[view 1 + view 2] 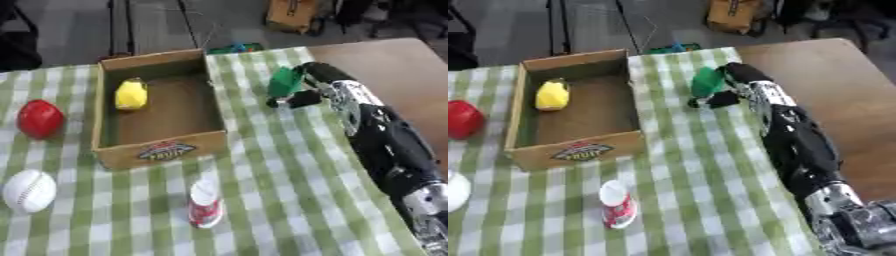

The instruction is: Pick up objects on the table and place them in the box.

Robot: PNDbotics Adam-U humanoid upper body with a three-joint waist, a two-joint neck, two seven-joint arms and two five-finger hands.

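In the left eye view, your right hand [302,90] has its fingers curled round a green object [283,81], held above the checked cloth [289,170] just to the right of the cardboard box [157,150]. The hand is mostly closed, with only part of the green piece showing above the dark fingers. The risk from here, as I judge it, is the box's near-side wall: if you travel left too low, the object or your fingers could catch the rim and shove the box. Letting go early would drop the piece on the cloth outside. A yellow object [131,94] already lies inside against the left wall, so aim for the bare floor beside it.

In the right eye view, the green object shows as a smooth, bright, rounded shape, leaning left out of the hand; I cannot tell what it is. A red ball [461,119], a white baseball [29,191] and a red-and-white cup [617,205] standing on end wait on the cloth. Your left hand shows in neither view.
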